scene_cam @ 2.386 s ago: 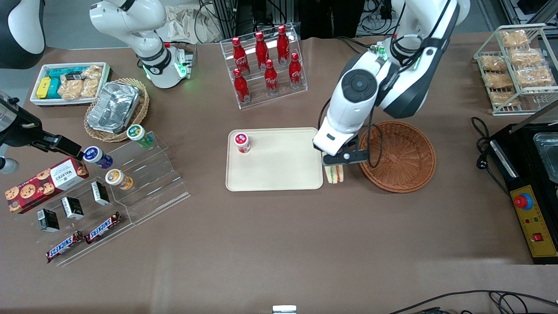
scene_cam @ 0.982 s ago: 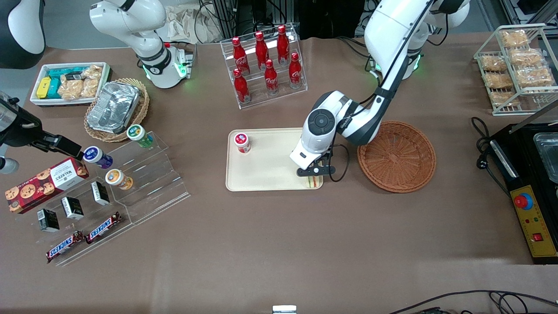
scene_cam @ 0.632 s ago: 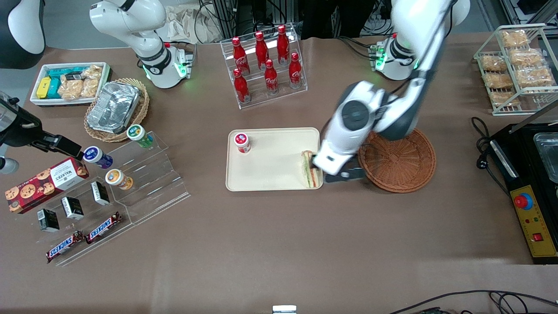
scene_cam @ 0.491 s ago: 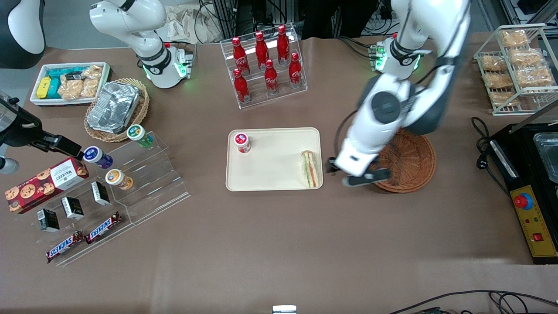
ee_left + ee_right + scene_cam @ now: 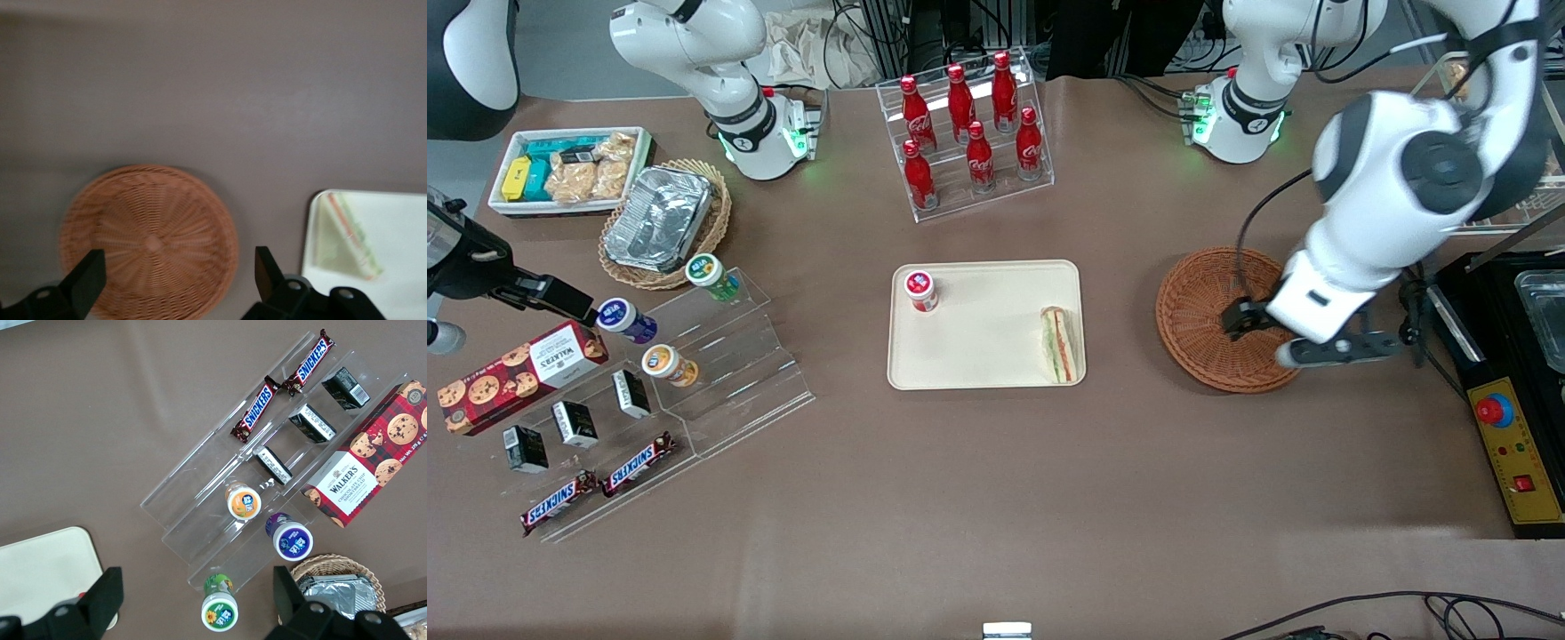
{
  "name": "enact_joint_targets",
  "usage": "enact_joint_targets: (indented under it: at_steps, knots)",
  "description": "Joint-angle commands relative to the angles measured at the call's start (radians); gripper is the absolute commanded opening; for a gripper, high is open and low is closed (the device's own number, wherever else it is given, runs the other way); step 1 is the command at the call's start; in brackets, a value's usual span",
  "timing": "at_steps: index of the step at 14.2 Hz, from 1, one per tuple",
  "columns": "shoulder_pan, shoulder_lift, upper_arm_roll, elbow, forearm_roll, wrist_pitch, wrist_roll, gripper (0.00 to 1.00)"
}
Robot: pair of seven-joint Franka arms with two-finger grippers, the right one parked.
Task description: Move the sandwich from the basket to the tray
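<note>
The sandwich (image 5: pixel 1059 344), a pale wedge with orange, red and green layers, lies on the cream tray (image 5: pixel 978 356) at the tray's end nearest the basket; it also shows in the left wrist view (image 5: pixel 347 235) on the tray (image 5: pixel 400 227). The round reddish-brown wicker basket (image 5: pixel 1209 311) holds nothing; it also shows in the left wrist view (image 5: pixel 150 243). My left gripper (image 5: pixel 1294 342) is open and holds nothing, raised above the basket's edge toward the working arm's end of the table, well away from the sandwich. It also shows in the left wrist view (image 5: pixel 179 280).
A red-capped jar (image 5: pixel 920 290) stands on the tray. A rack of red cola bottles (image 5: pixel 967 133) stands farther from the front camera. A black appliance (image 5: pixel 1507 382) and a wire rack of bagged pastries (image 5: pixel 1480 133) lie toward the working arm's end.
The gripper carried the sandwich from beside the basket onto the tray, let it go, and has swung back over the basket toward the working arm's end.
</note>
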Motion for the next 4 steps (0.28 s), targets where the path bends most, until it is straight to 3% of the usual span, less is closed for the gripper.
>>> enact_joint_targets:
  at_steps: [1,4]
  knots:
    - [0.116,-0.084,-0.023,-0.005,-0.013,-0.118,0.125,0.99]
    - [0.135,-0.127,-0.014,0.018,-0.028,-0.196,0.19,0.99]
